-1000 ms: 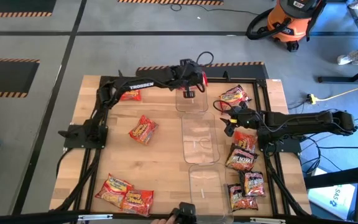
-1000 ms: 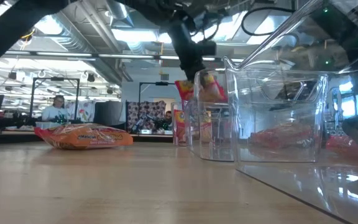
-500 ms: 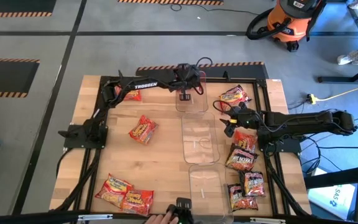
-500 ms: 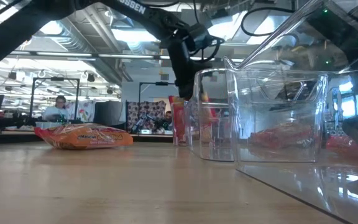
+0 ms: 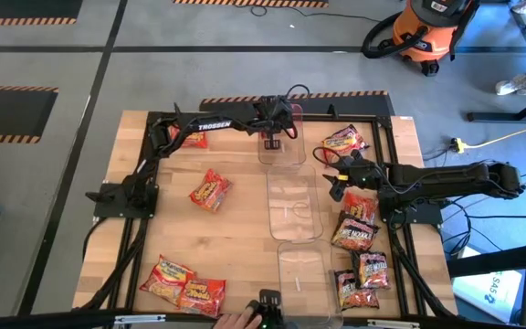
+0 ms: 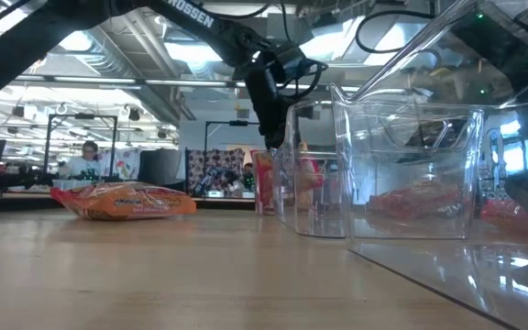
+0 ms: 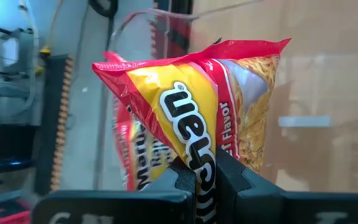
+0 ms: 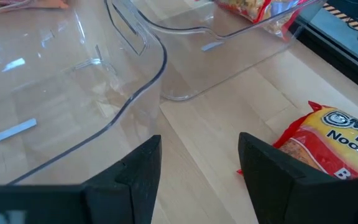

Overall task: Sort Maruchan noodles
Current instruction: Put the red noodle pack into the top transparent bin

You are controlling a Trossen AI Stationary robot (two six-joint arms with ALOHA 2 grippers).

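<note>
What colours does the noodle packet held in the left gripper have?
The noodle packet is red and yellow with white lettering, pinched in the left gripper. The left wrist view shows it best.

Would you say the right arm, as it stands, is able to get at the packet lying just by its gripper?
Probably yes: the right gripper is open and empty, and the red-yellow packet lies on bare table beside it, nothing between.

Right in front of the left wrist camera, the left gripper pinches a red and yellow noodle packet by its edge, the two dark fingers pressed together on the crinkly plastic. The packet stands upright above them, its white lettering running sideways and pale noodles printed on one face. Behind it rises the wall of a clear bin, with light wooden tabletop beyond and grey floor off to one side.
</note>
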